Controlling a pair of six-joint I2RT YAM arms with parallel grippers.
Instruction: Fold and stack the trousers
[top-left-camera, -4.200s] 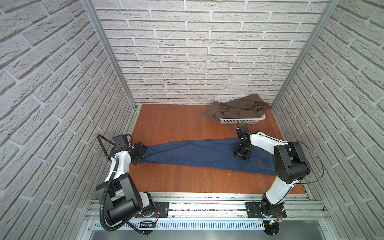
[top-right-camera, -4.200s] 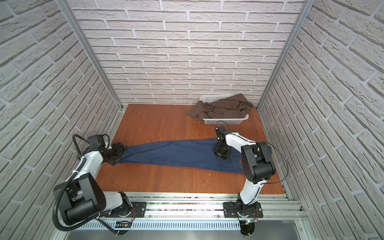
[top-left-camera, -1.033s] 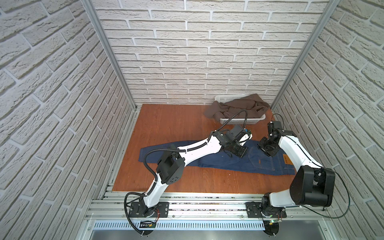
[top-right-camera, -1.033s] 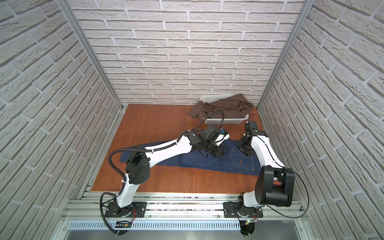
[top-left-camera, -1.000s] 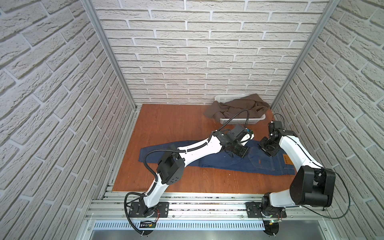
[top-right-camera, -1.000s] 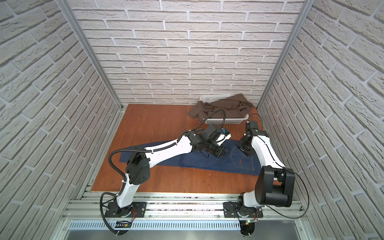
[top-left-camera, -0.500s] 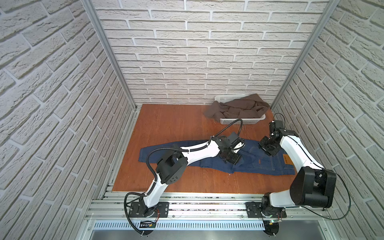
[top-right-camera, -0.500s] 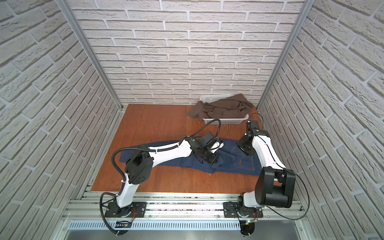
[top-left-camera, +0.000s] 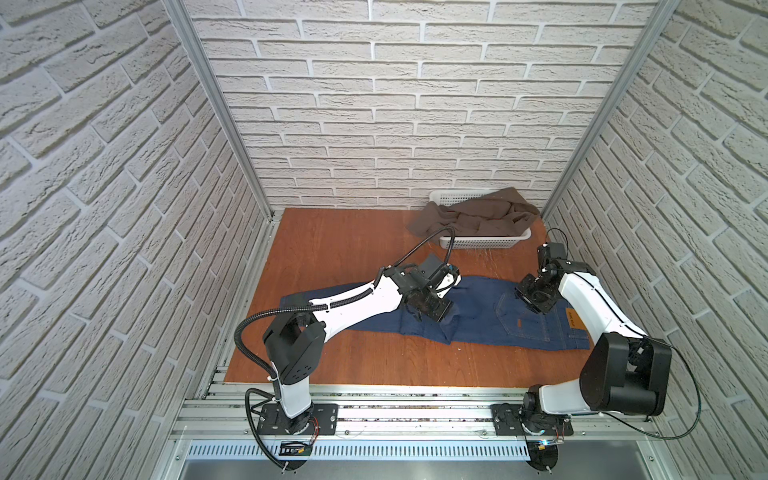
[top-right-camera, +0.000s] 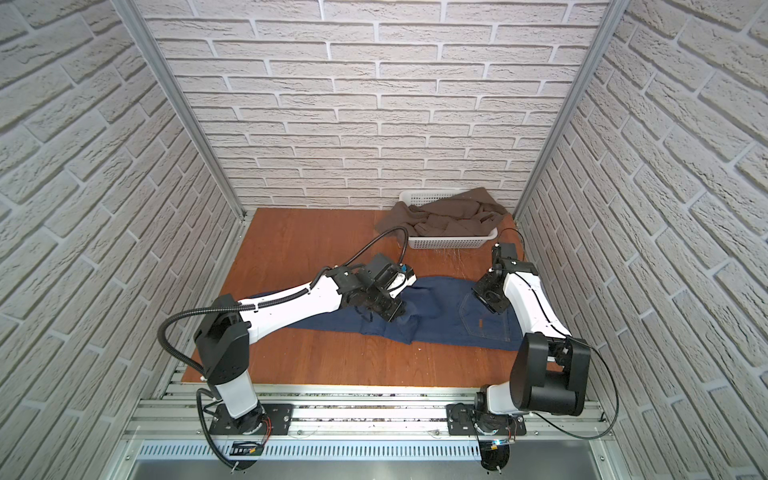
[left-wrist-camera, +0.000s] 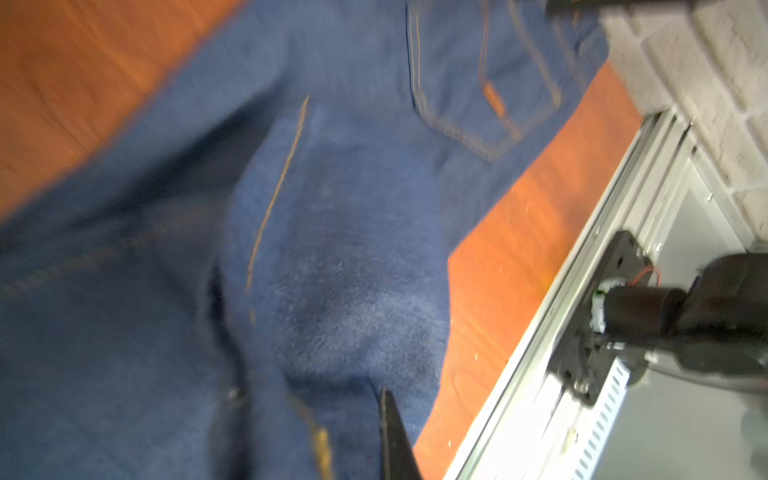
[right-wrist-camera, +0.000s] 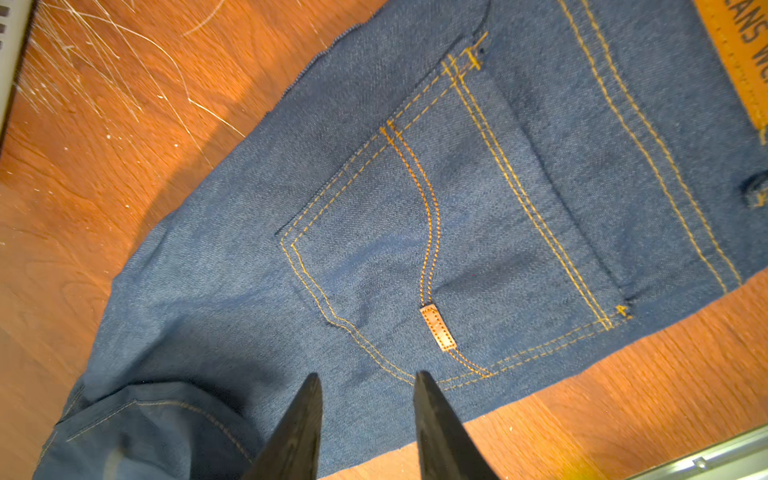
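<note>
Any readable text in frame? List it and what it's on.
"ANS W": on the patch of the jeans, right wrist view. The rest is cut off by the frame edge.
Same patch in a top view: print too small to read.
Pocket tab: no text readable.

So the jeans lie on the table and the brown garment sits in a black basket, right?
No, the basket is white, as both top views show. The jeans do lie on the table, and the brown garment sits in it.
</note>
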